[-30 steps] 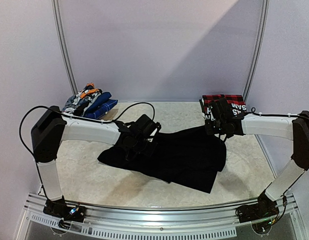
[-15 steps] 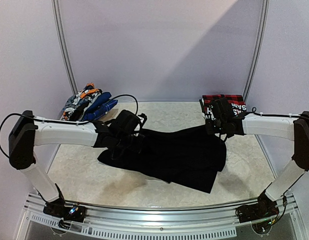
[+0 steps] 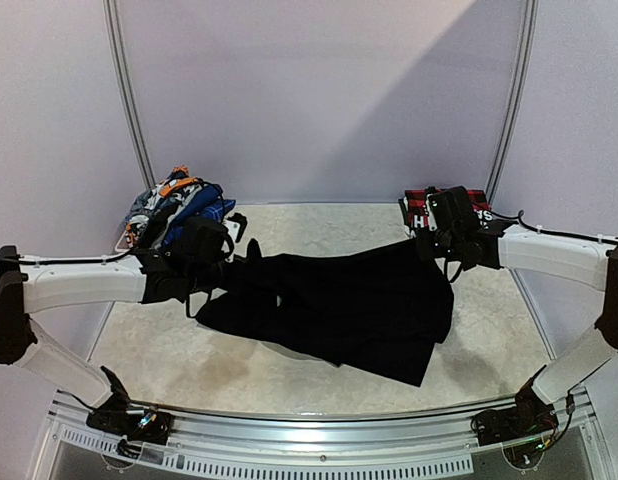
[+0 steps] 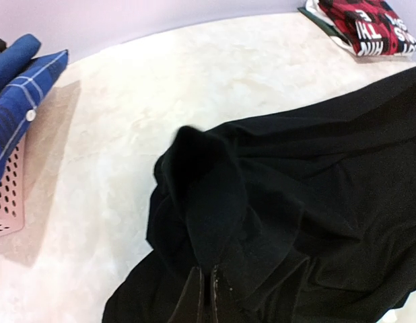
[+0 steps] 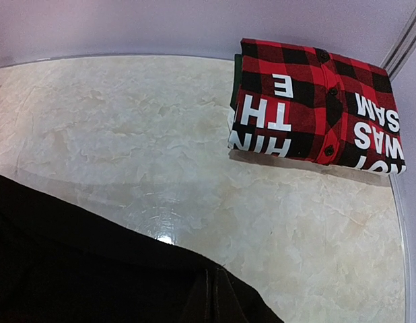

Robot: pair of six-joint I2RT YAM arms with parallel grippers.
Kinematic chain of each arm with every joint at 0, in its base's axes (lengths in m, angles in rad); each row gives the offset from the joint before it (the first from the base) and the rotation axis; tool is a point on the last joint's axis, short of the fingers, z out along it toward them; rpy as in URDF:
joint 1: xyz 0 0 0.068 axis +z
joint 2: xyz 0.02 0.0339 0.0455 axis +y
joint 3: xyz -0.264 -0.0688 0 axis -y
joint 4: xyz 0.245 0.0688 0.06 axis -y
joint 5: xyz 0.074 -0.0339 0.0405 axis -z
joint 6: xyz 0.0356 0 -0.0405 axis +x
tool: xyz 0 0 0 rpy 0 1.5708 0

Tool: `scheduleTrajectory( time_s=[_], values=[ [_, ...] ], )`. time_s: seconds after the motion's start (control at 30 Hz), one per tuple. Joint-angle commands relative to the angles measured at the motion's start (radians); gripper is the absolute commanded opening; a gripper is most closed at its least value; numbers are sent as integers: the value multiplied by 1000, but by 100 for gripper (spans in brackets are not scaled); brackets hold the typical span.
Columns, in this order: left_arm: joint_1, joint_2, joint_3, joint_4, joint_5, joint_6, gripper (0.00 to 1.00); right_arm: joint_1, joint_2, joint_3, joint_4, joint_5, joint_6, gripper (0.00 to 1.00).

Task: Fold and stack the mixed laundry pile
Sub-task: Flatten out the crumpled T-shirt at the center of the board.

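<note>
Large black trousers [image 3: 349, 305] hang stretched between both grippers above the table. My left gripper [image 3: 239, 258] is shut on their left end; in the left wrist view the cloth [image 4: 208, 195] bunches over the closed fingers [image 4: 206, 296]. My right gripper [image 3: 429, 245] is shut on the right end, the black edge [image 5: 127, 269] pinched in its fingers [image 5: 215, 296]. The rest of the laundry pile [image 3: 174, 205], with a blue plaid shirt [image 4: 19, 108] and grey-white-orange pieces, sits at the back left.
A folded red-black plaid shirt with white letters [image 3: 449, 205] lies at the back right, also in the right wrist view [image 5: 316, 108]. A pale lattice basket [image 4: 9, 195] holds the pile at the left. The marbled tabletop [image 3: 319, 225] ends at flat walls.
My left gripper has pulled its end of the trousers to the left and back, stretching the cloth. My right gripper has lifted slightly.
</note>
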Motion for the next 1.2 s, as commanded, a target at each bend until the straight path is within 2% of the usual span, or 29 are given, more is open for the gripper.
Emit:
scheduleTrajectory(
  time_s=[0.0, 0.37, 0.63, 0.77, 0.97, 1.17],
  values=[
    [24, -63, -44, 55, -5, 18, 0, -5, -48, 15, 1, -2, -31, 0],
    [31, -237, -68, -9, -30, -4, 0, -5, -154, -3, 2, -62, -61, 0],
    [30, -441, -34, -118, -38, -22, 0, -6, -306, 2, -21, -151, -80, 0],
    [30, -523, -16, -138, -47, 19, 0, -5, -385, -9, -10, -198, -92, 0],
    [30, -597, 73, -194, -39, 69, 0, -5, -466, 18, -18, -220, -139, 0],
    [30, -633, 255, -266, 28, 105, 0, -6, -520, 135, -52, -378, -167, 0]
  ],
)
